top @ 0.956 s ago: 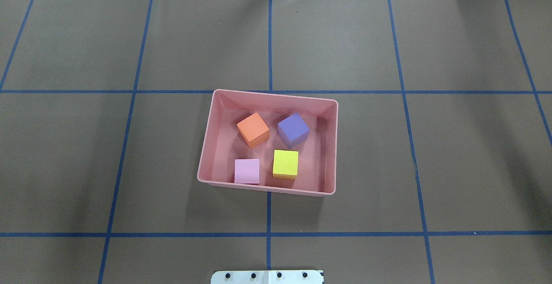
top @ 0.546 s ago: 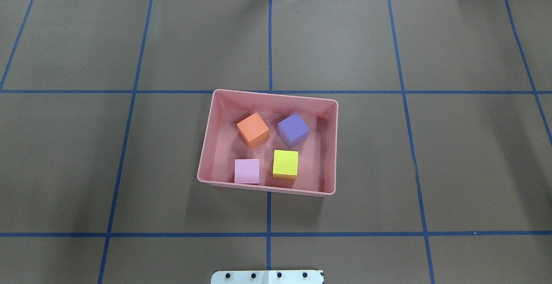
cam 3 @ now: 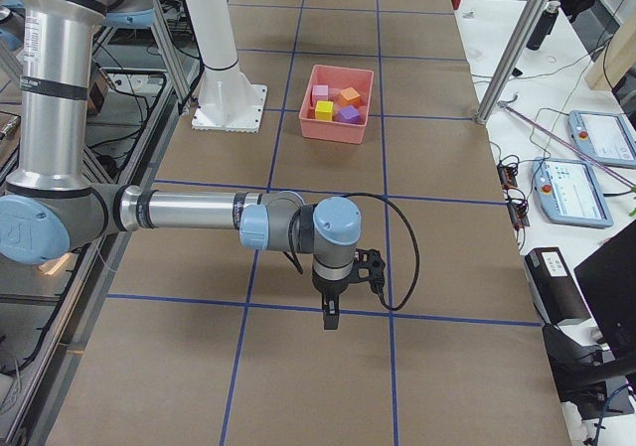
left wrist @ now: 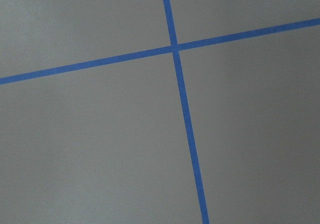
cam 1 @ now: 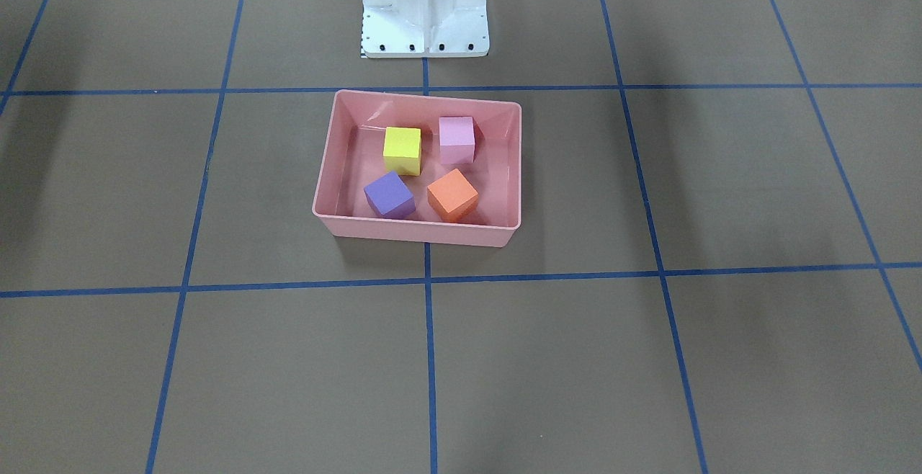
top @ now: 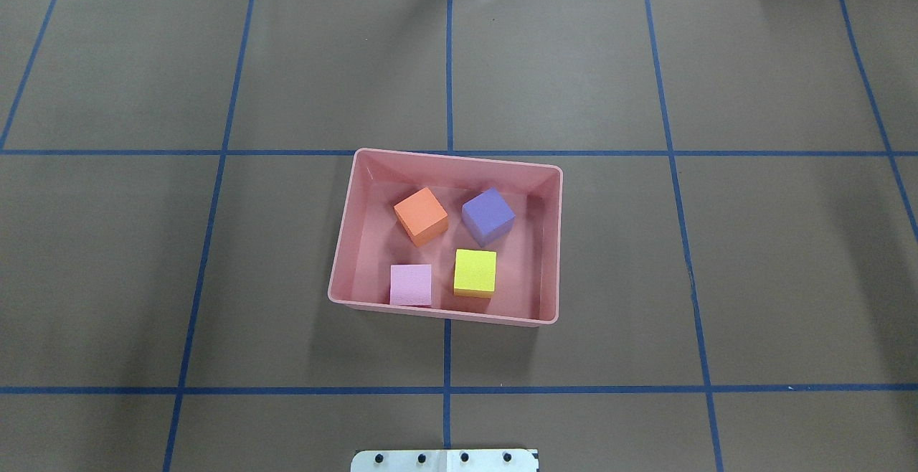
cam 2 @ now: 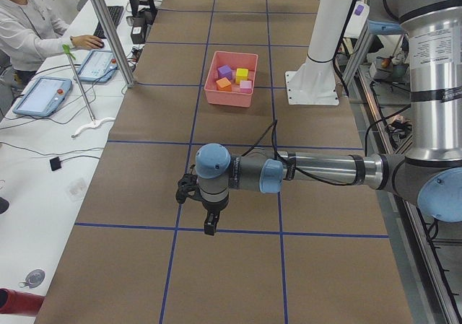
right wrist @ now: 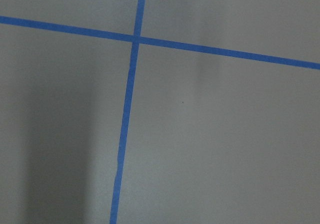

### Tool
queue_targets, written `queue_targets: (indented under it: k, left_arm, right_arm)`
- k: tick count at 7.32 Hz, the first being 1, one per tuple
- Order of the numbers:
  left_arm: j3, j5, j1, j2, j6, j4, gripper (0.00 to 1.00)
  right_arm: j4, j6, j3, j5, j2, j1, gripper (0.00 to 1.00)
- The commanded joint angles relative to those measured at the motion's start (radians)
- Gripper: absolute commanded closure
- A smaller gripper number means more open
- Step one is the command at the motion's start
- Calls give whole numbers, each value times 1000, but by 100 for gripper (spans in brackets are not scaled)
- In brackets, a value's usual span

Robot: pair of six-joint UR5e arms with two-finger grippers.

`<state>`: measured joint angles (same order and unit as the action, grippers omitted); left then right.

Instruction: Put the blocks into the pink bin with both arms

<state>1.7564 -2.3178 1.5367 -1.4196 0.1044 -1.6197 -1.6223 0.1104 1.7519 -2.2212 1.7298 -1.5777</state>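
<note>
All four blocks lie in the pink bin, so the task seems finished, no move needed; whether the fingers of the far-off arms are clenched, I cannot tell.

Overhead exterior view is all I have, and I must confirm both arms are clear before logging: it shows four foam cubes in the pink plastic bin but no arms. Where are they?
Observer: The left gripper hangs pointing down over the brown mat, far from the shallow glossy pink plastic bin.
Operator: And the right?
Observer: The right gripper hangs likewise toward the table's other end, also far from the bin.
Operator: Holding anything?
Observer: Both wrist views show only bare mat and blue tape lines; open or shut, I cannot tell.
</note>
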Motion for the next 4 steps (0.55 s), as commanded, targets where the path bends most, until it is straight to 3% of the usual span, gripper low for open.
queue_targets:
  k: [1,4]
  left_arm:
    - [5,0,-1,1,0,0,0]
    - [3,0,-1,1,0,0,0]
  right_arm:
    - [-1,0,-3,0,-1,1,0]
    - [18,-1,-29,0,-1,1,0]
